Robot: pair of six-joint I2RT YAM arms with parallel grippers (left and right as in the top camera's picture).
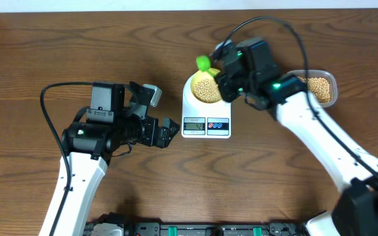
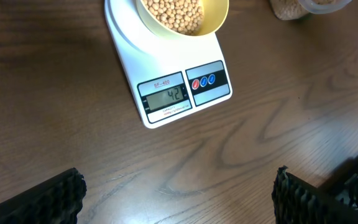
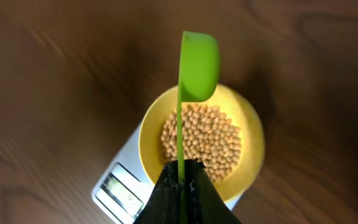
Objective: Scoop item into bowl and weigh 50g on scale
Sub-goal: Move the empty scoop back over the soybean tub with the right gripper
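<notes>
- Many small round tan beans (image 3: 201,140) lie heaped in the pale yellow shallow bowl (image 3: 252,124).
- The bowl stands on the white digital kitchen scale (image 2: 129,56), near the middle of the brown wooden counter (image 2: 278,137).
- Right end effector (image 3: 180,173) pinches the handle of a green plastic scoop (image 3: 199,65), tipped sideways above the bowl.
- Left end effector (image 2: 179,199) is spread wide and empty.

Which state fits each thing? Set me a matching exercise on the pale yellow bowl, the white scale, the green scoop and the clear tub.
Things:
1. pale yellow round bowl
2. white digital kitchen scale
3. green plastic scoop
4. clear plastic tub

States:
A. clamped in the shut right tool, over the bowl's rim
B. standing apart, right of the scale
C. display lit, carrying a load
D. sitting on the scale, small tan beans inside

Pairs: 1-D, 2-C, 3-A, 4-B
</notes>
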